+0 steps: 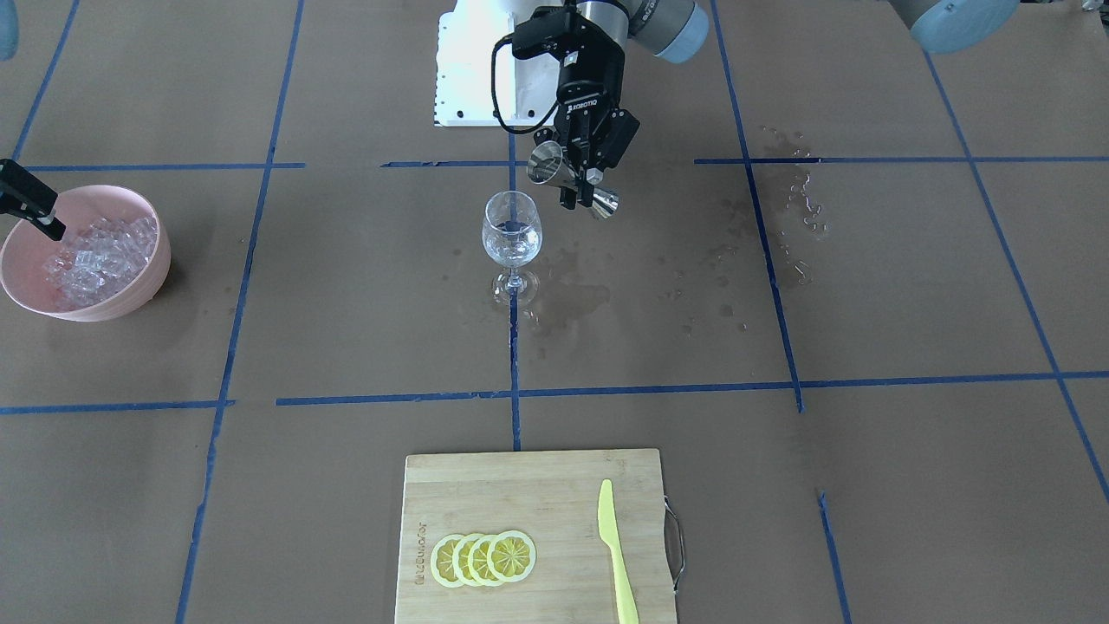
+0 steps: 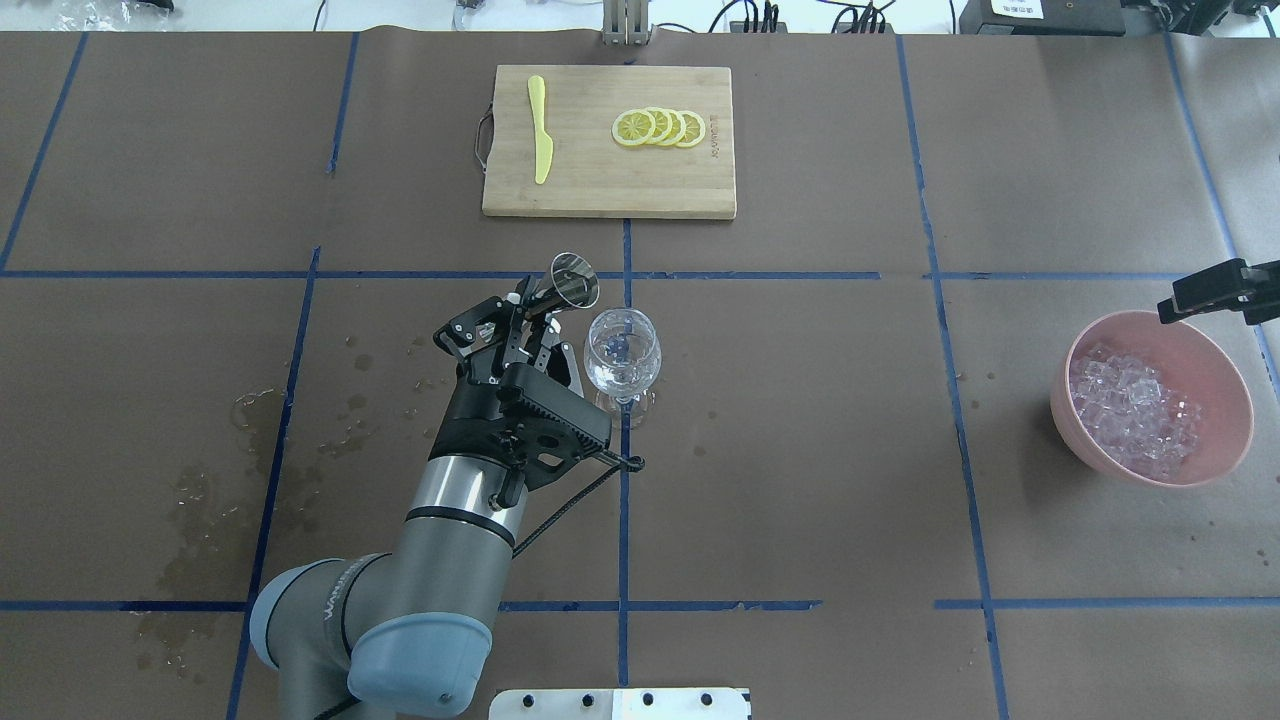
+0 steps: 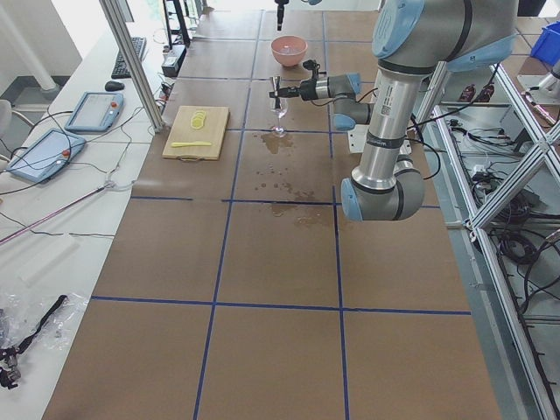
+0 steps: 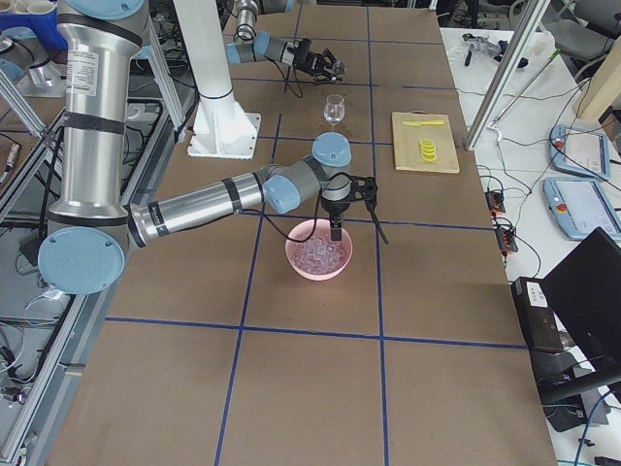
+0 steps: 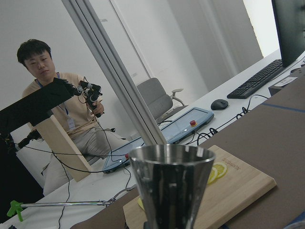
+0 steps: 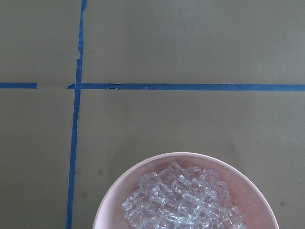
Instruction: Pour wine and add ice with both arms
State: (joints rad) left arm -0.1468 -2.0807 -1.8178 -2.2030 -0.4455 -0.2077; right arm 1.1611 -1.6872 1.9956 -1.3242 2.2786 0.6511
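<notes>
My left gripper (image 1: 587, 176) is shut on a steel jigger (image 1: 572, 179), held partly tilted just above and beside the rim of the wine glass (image 1: 512, 234). The glass stands upright at the table's middle with a little clear wine in its bowl (image 2: 620, 372). The jigger's open mouth shows low in the middle of the left wrist view (image 5: 171, 183). My right gripper (image 4: 357, 236) hangs open above the pink bowl (image 1: 130, 299) of ice cubes (image 1: 100, 256). Only one of its fingers (image 1: 48, 224) shows in the front view. The ice heap also shows in the right wrist view (image 6: 183, 200).
A wooden cutting board (image 1: 520, 485) with lemon slices (image 1: 483, 557) and a yellow knife (image 1: 615, 550) lies at the operators' edge. Wet stains (image 1: 797, 208) spot the brown paper on my left side. The white base block (image 1: 472, 69) is behind the glass.
</notes>
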